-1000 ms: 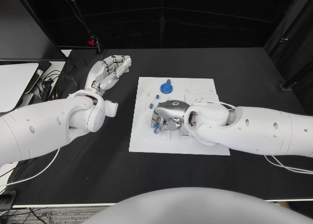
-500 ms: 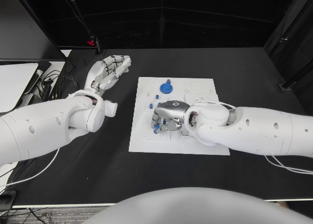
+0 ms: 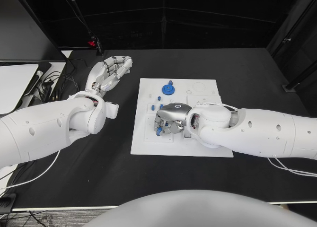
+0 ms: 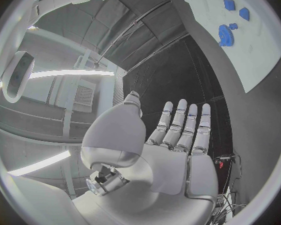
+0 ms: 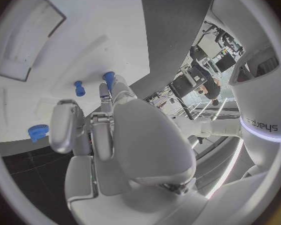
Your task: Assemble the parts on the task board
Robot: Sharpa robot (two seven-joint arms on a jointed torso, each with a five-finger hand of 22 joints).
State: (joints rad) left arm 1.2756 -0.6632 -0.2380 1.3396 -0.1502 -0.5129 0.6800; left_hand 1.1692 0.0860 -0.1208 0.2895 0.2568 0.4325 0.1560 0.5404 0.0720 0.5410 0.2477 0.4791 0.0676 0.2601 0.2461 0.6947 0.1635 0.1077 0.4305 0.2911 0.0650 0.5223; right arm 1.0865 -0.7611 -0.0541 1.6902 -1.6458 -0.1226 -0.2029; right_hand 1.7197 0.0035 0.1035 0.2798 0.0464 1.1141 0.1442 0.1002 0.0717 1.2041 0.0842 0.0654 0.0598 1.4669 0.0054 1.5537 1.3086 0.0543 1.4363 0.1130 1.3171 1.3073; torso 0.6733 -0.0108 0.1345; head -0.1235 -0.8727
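- Task board [image 3: 148,142]: white rectangular plate, lying flat at the middle of the black table, long side running from the near edge to the far edge.
- Blue gear-shaped part [image 3: 169,88]: round, toothed rim, resting on the board near its far edge.
- Small blue parts [image 3: 159,98]: short pegs, on the board's left half, between the gear and the board's middle.

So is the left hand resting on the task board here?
No, the left hand lies flat and open over the black table, off to the side of the task board.
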